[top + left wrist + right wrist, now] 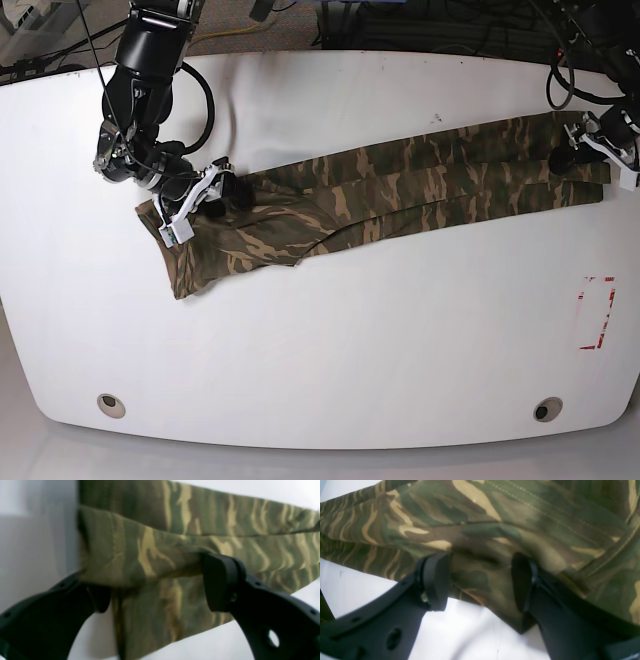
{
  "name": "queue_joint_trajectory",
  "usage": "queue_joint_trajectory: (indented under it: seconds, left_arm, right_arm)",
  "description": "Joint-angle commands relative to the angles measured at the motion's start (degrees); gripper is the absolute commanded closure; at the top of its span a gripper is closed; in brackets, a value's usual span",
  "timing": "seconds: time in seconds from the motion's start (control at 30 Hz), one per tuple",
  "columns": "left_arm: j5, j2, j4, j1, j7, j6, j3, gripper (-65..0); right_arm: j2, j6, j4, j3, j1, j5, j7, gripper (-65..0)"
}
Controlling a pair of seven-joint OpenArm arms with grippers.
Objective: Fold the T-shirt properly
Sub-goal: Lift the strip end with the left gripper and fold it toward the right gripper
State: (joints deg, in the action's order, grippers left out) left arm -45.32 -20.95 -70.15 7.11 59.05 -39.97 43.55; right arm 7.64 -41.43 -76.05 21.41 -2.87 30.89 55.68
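The camouflage T-shirt [400,185] lies stretched in a long narrow band across the white table [320,340], from lower left to upper right. At its right end sits my left gripper [578,152]. In the left wrist view the left gripper [160,590] stands open, its black fingers [220,582] straddling a folded ridge of the T-shirt [200,512]. My right gripper [213,192] is at the band's left end. Seen from the right wrist, the right gripper [480,582] is open too, with bunched T-shirt [495,517] cloth between its pads [436,580].
A red-outlined rectangle [597,312] is marked on the table at the right. Two round holes [112,404] [546,409] sit near the front edge. Cables [420,25] run behind the table's far edge.
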Motion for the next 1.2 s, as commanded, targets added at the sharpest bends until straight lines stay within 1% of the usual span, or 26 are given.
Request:
queue_joint_trajectory:
  seconds: [0.0,0.07,0.13,0.17,0.2,0.23,0.33,0.37,0.5,0.73,0.9,0.97,1.07,1.17]
  left_arm:
    - [0.2,0.3,-0.8,-0.2,1.0,0.0,0.1,-51.1]
    - [0.4,0.9,-0.8,-1.3,1.0,0.0,0.1,-50.1]
    - [0.4,0.9,-0.7,-1.4,1.0,0.0,0.1,-44.3]
    - [0.4,0.9,-0.6,-1.5,1.0,0.0,0.1,-37.6]
    - [0.4,0.9,-0.6,-1.5,1.0,0.0,0.1,-28.6]
    - [0.4,0.9,-0.6,-1.5,1.0,0.0,0.1,-21.0]
    - [0.5,0.6,-0.8,-1.5,1.0,0.0,-0.6,-2.6]
    - [0.5,0.4,-0.9,-1.5,0.9,0.0,-1.6,0.0]
    - [0.4,-1.1,-4.6,-1.3,0.9,0.0,-5.3,0.0]
    - [0.5,-1.4,-22.9,3.0,0.8,0.0,-11.6,0.0]
    - [0.5,-1.5,-36.8,4.6,1.0,0.5,-18.0,-0.3]
    - [0.5,-1.5,-40.7,4.6,1.0,0.5,-20.2,-0.3]
    - [0.5,-1.5,-43.1,4.1,1.0,0.5,-22.9,-0.3]
    - [0.4,-1.5,-43.3,1.5,1.5,0.5,-26.5,-0.3]
  right_arm:
    - [0.5,1.4,0.3,0.0,0.4,-4.1,3.9,-37.1]
    - [0.5,1.4,0.3,0.0,0.5,-4.1,3.9,-37.1]
    - [0.5,1.4,0.3,0.0,0.5,-4.1,3.9,-37.1]
    - [0.5,1.4,0.3,0.0,0.5,-4.1,3.9,-37.1]
    - [0.5,1.4,0.3,0.0,0.5,-4.1,3.9,-37.1]
    - [0.5,1.4,0.3,0.0,0.5,-4.1,3.9,-37.1]
    - [0.5,1.4,0.3,0.0,0.6,-4.1,3.9,-37.1]
    - [0.5,1.4,0.3,0.0,0.6,-4.1,3.9,-37.1]
    - [0.4,1.4,0.3,0.0,0.6,-4.1,3.9,-37.1]
    - [0.4,1.4,0.3,0.0,0.6,-4.1,3.9,-37.1]
    - [0.4,1.4,0.3,0.0,0.6,-4.1,3.9,-37.1]
    - [0.4,1.4,0.3,0.0,0.6,-4.1,3.9,-37.1]
    - [0.4,1.4,0.3,0.0,0.6,-4.1,3.9,-37.1]
    - [0.4,1.4,0.3,0.0,0.6,-4.1,3.9,-37.1]
